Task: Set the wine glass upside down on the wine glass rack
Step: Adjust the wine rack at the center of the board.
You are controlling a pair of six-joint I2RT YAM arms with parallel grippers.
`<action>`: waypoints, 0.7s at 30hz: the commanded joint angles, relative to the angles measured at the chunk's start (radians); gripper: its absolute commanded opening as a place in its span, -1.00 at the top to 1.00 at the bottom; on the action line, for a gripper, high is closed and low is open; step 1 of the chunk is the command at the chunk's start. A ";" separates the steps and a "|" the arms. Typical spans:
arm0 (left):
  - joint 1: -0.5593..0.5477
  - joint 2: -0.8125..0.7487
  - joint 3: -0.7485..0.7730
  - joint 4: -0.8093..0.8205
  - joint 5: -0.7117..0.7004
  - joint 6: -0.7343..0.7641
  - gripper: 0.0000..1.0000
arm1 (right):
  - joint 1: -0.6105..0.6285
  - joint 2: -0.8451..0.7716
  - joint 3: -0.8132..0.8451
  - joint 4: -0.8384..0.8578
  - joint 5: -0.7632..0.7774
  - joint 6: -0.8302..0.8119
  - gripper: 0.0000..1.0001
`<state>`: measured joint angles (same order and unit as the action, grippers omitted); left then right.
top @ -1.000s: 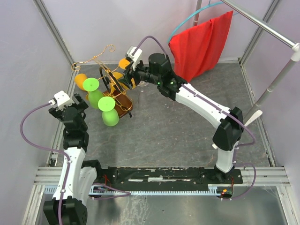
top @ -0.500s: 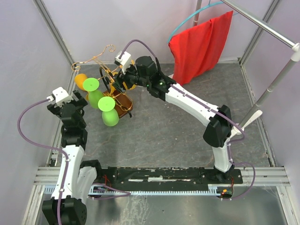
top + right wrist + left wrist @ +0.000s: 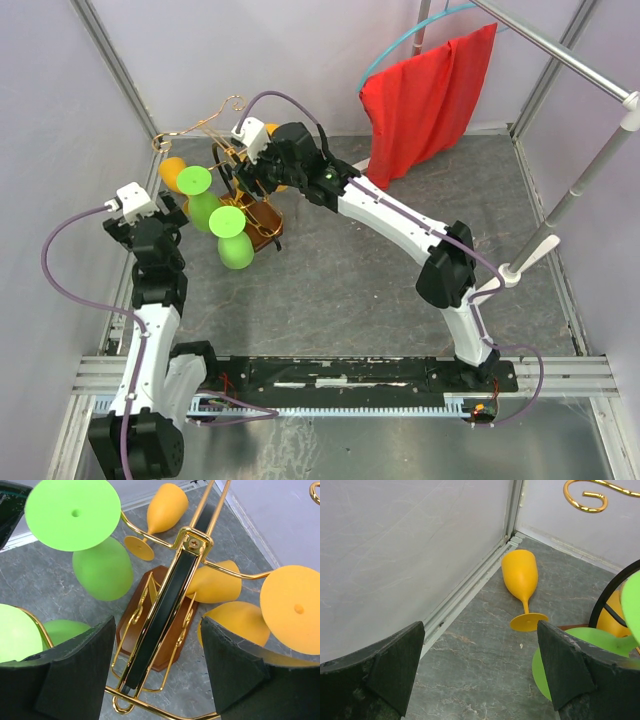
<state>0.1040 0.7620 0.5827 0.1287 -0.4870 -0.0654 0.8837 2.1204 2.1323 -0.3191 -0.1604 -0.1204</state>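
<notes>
The wine glass rack (image 3: 265, 236) stands at the back left, with copper wire arms, a brown base (image 3: 136, 614) and a black loop handle (image 3: 165, 625). Two green glasses (image 3: 228, 222) hang upside down on its left side and two orange ones (image 3: 292, 610) on its right. Another orange wine glass (image 3: 520, 575) lies on its side on the floor near the left wall, also in the top view (image 3: 172, 170). My right gripper (image 3: 157, 675) is open and empty, right above the rack's handle. My left gripper (image 3: 480, 680) is open and empty, facing the lying glass.
A red cloth (image 3: 430, 95) hangs from a bar at the back right. A white pole (image 3: 560, 210) slants at the right. The left wall and its floor rail (image 3: 465, 590) run close beside the lying glass. A curled wire end (image 3: 585, 495) rises above it.
My right arm has swung left, bringing its gripper over the middle of the rack. The left gripper has shifted slightly. The glasses have not moved.
</notes>
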 commanded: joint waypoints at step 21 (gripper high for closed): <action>-0.001 0.099 0.042 0.122 0.037 0.015 -0.98 | 0.007 0.068 0.095 -0.039 -0.055 -0.010 -0.66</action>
<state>0.1040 0.8589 0.5827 0.1894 -0.4603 -0.0654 0.8837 2.1860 2.1803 -0.3504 -0.1818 -0.1455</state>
